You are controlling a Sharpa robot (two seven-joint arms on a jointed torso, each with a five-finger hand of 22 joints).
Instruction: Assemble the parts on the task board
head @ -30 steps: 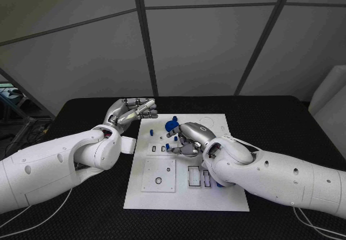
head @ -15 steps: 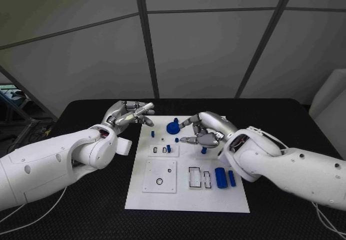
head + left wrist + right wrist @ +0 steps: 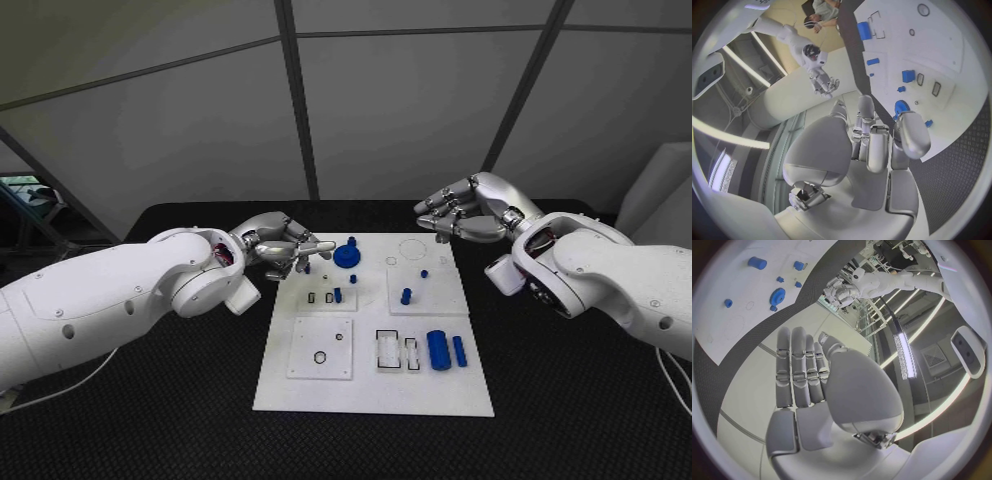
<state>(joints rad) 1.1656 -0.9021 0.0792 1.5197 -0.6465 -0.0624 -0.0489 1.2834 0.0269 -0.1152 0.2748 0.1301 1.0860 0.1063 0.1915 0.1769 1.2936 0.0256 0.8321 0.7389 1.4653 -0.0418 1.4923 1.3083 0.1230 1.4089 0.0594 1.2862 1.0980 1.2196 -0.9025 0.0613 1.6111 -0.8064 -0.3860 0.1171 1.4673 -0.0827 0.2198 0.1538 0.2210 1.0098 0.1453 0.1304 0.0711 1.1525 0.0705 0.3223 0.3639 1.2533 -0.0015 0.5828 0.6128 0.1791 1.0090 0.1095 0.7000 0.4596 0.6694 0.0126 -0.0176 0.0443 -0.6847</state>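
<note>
Left hand (image 3: 286,252) was seen at the board's (image 3: 375,395) upper-left edge, fingers curled on nothing, beside the gear (image 3: 346,256); it could be knocked. Right hand (image 3: 469,210) was raised, fingers apart.

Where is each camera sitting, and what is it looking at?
Head view: on the robot's head, looking down at the task board; both arms and the left hand and right hand show.
Left wrist view: behind the left hand, facing the board.
Right wrist view: behind the right hand, the board off to one side.
All three share the blue gear.
</note>
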